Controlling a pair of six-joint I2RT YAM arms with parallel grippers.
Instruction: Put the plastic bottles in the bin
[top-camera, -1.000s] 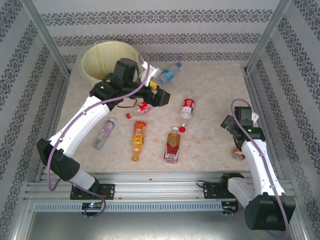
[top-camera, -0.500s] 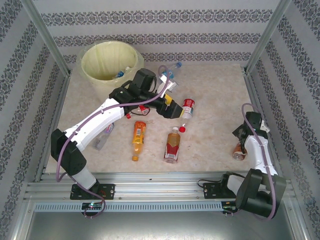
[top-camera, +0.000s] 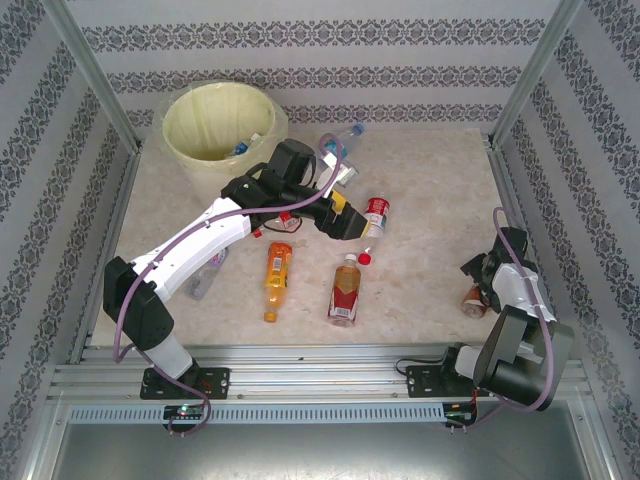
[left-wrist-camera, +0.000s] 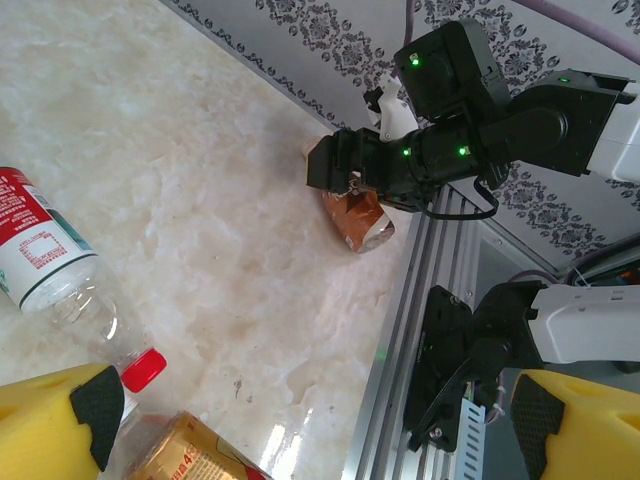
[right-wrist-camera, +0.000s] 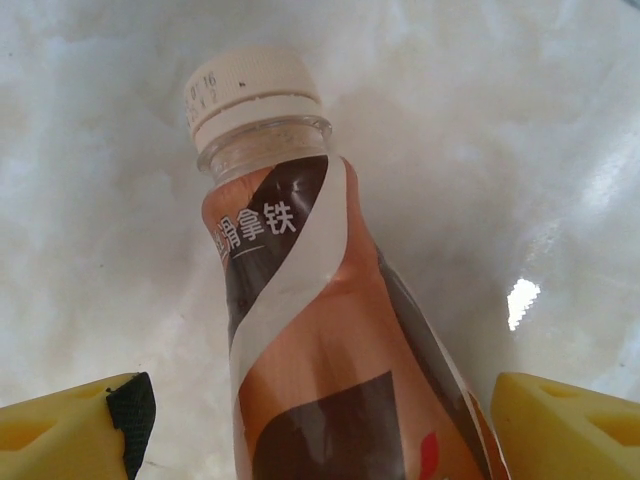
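Note:
The bin (top-camera: 175, 128) stands at the far left corner with a bottle (top-camera: 243, 147) lying inside. My left gripper (top-camera: 347, 220) hangs open over the middle of the table, close to a red-labelled clear bottle (top-camera: 375, 213) (left-wrist-camera: 38, 258) and an amber bottle (top-camera: 345, 290) (left-wrist-camera: 190, 455); nothing sits between its fingers (left-wrist-camera: 62, 422). At the right edge, my right gripper (top-camera: 478, 287) (right-wrist-camera: 320, 430) is open and straddles a brown bottle (top-camera: 472, 300) (right-wrist-camera: 330, 350) (left-wrist-camera: 362, 218) with a white cap (right-wrist-camera: 252, 88). The bottle lies on the table between the yellow fingers (right-wrist-camera: 72, 428).
An orange bottle (top-camera: 277, 275), a clear bottle (top-camera: 208, 268) by the left arm, a red-labelled one (top-camera: 286, 222) under it and a blue-labelled one (top-camera: 342, 143) at the back lie on the marble top. Metal rails (top-camera: 300, 360) run along the near edge.
The left arm swung from the bin to the table's middle, then held still. The right arm dropped over the brown bottle, its fingers narrowing around it.

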